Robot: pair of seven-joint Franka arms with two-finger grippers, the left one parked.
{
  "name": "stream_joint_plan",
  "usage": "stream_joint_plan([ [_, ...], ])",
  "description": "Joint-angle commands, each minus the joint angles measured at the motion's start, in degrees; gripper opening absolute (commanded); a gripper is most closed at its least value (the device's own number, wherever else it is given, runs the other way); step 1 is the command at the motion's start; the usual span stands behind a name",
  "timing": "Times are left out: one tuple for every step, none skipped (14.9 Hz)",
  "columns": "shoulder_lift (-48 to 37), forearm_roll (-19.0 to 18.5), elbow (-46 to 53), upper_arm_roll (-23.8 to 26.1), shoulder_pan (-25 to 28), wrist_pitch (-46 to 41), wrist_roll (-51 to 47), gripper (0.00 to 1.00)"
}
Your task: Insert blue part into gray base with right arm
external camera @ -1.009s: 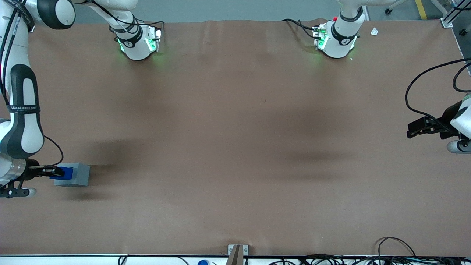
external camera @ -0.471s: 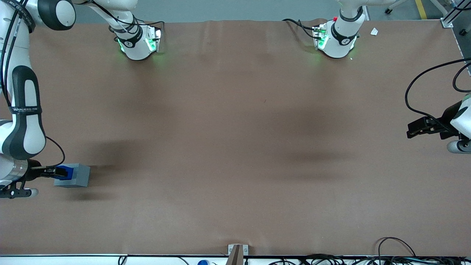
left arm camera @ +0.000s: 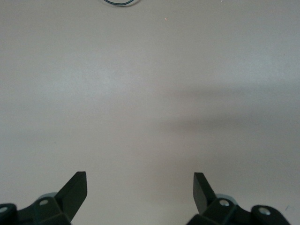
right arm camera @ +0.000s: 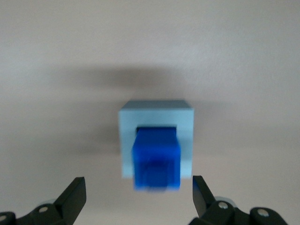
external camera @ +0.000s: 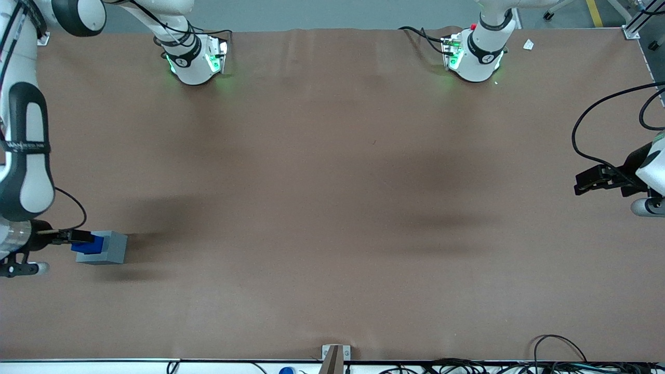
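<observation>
From my console, the thing I notice first is that the gripper (right arm camera: 136,199) has let go: in the right wrist view both fingertips (right arm camera: 75,194) stand wide apart with bare table between each of them and the blue part (right arm camera: 156,159), and nothing is held. The blue part now sits in the recess of the gray base (right arm camera: 156,115), standing up out of it toward the camera, and it looks square to the opening rather than cocked. In the front view the pair lies at the working arm's end of the table, toward the camera side, blue part (external camera: 86,245) in the gray base (external camera: 111,248). Compared with half a second ago and a second ago, the right arm (external camera: 23,156) has moved up only a little: its black-sleeved forearm sits slightly higher in the view, and the gripper (external camera: 78,238) has lifted slightly so that a little more blue shows than when the fingers were covering it. The base itself has not shifted (same spot in all three front pictures), so the release did not drag it. I read this as the insertion done and the retreat under way; what I cannot judge from here is whether the part is pressed fully home, since its seated depth is hidden inside the recess.
</observation>
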State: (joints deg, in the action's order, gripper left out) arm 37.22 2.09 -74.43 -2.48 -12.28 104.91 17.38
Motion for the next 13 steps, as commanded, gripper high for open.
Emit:
stream_joint_plan([
  [-7.7, 0.6, -2.1, 0.2, 1.0, -5.8, -0.6, 1.00],
  [-9.3, 0.6, -2.2, 0.2, 1.9, -7.4, -0.8, 1.00],
  [-10.5, 0.6, -2.3, 0.1, 2.2, -9.1, -2.3, 1.00],
  [-11.6, 0.6, -2.3, 0.2, 2.3, -10.8, -4.3, 1.00],
  [-13.0, 0.6, -2.3, 0.2, 2.9, -12.3, -5.2, 1.00],
  [-14.4, 0.6, -2.5, 0.2, 3.7, -13.7, -6.4, 1.00],
  [-15.6, 0.6, -2.4, 0.2, 4.6, -15.2, -8.9, 1.00],
  [-17.0, 0.6, -2.5, 0.2, 5.6, -17.0, -11.8, 1.00],
  [-18.4, 0.6, -2.6, 0.2, 6.6, -18.3, -13.1, 1.00],
  [-20.4, 0.5, -4.0, 0.1, 7.4, -18.6, -14.1, 1.00],
  [-23.0, 0.6, -6.3, 0.1, 8.2, -18.3, -15.1, 1.00],
  [-25.3, 0.5, -8.3, 0.1, 9.2, -18.2, -16.0, 1.00],
  [-27.5, 0.5, -10.4, 0.1, 10.1, -17.8, -17.0, 1.00],
])
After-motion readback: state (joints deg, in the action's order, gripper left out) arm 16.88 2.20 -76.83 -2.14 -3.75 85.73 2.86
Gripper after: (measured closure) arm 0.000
